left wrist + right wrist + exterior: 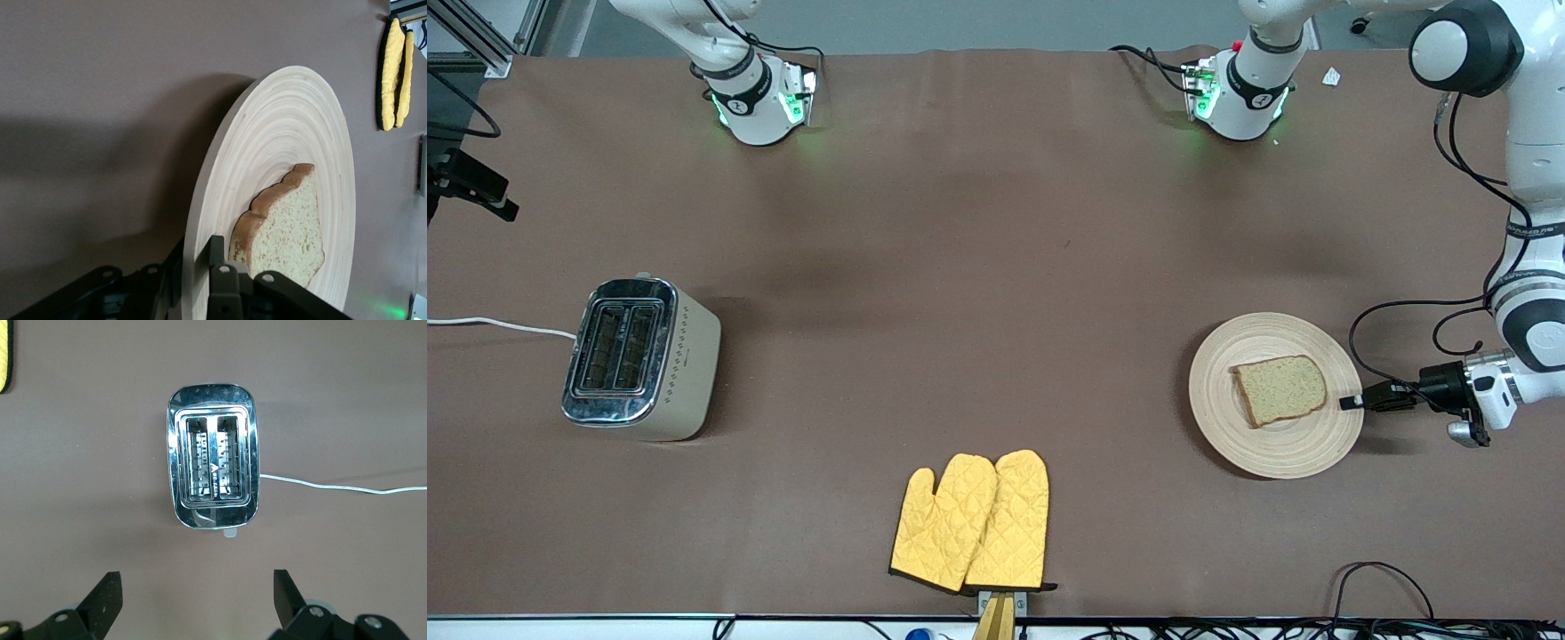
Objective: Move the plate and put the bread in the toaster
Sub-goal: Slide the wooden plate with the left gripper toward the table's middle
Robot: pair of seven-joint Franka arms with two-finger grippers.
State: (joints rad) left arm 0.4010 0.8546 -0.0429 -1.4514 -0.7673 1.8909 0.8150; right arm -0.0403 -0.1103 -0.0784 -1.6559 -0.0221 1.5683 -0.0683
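While the bread (1280, 388) is lying on the plate (1276, 453) at the left arm's end, its rim is being clamped by the left gripper (1352, 402); the right gripper (193, 603) is being held spread above the toaster (640, 360).

My right hand (197, 603) only partly shows in the front view, where its arm runs off the top edge, and in my right wrist view only the two finger ends rise above the picture's lower edge, spread wide over the desk (996, 267) by the toaster (212, 455). In my left wrist view the picture's lower edge cuts off my left hand (203, 283), the rim of the plate (280, 133) and a corner of the bread (283, 233), so the contact with the rim is hidden there. The yellow oven mitts (393, 70) show only edge-on in that view, and the small white scrap (1331, 76) near my left arm's base is too small to make out.
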